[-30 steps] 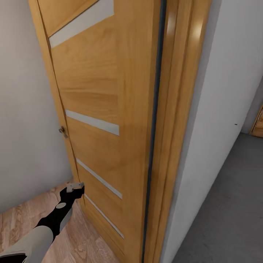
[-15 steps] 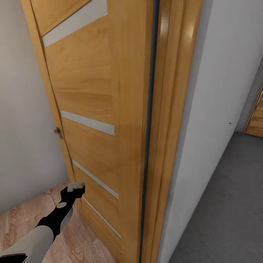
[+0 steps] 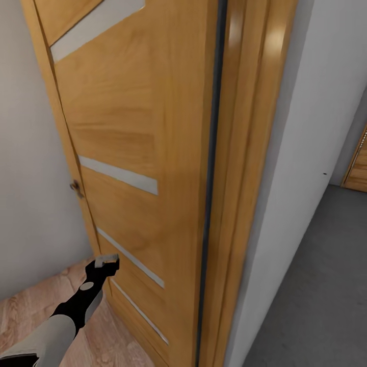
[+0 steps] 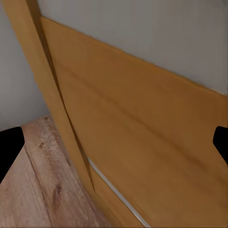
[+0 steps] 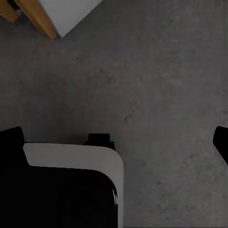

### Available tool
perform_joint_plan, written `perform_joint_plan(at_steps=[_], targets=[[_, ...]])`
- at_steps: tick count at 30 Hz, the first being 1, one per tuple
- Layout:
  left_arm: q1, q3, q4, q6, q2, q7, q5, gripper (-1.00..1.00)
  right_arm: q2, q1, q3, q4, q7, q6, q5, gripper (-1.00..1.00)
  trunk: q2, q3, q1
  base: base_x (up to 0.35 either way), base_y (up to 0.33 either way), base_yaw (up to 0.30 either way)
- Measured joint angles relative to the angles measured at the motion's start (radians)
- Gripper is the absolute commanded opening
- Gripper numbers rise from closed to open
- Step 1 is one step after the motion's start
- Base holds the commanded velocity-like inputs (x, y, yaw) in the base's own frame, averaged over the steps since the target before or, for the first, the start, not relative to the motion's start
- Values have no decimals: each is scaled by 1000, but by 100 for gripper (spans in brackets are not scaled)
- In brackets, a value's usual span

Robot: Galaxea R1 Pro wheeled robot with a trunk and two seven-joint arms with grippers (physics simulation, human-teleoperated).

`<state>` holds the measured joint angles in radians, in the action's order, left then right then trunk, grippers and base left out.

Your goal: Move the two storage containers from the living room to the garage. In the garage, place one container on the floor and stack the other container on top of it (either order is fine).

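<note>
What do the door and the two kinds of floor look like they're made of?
The door looks like honey-coloured varnished wood, with visible grain and pale, perhaps frosted-glass, strips. The floor by it looks like light wood planks with knots. The grey floor looks like rough, speckled matte concrete.

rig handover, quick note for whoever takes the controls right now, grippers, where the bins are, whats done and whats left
Left gripper: open and empty, held low right at the wooden door, which stands swung open against the frame; wood-plank floor below it.
Right gripper: open and empty, pointing down at the grey concrete floor past the doorway.
Storage containers: neither is in any camera picture, and neither gripper holds one, so I cannot say where they are.
Done: the robot is at the doorway between the plank floor and the concrete.
Left: judging from these views, locate both containers, then set one on the concrete and stack the other on it.
</note>
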<state>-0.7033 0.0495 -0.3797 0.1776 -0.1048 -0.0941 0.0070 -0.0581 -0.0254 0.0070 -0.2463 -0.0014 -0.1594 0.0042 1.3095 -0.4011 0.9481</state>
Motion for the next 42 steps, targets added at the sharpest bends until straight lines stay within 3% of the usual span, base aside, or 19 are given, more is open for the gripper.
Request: perform_joint_plan(at_steps=[21, 42], targets=[[0, 2, 1, 0, 0, -2, 1, 100, 0, 0, 0, 0, 0, 0, 0, 100, 0, 0, 0, 126, 0, 0], [0, 3, 1, 0, -1, -1, 1, 100, 0, 0, 0, 0, 0, 0, 0, 100, 0, 0, 0, 12, 0, 0]])
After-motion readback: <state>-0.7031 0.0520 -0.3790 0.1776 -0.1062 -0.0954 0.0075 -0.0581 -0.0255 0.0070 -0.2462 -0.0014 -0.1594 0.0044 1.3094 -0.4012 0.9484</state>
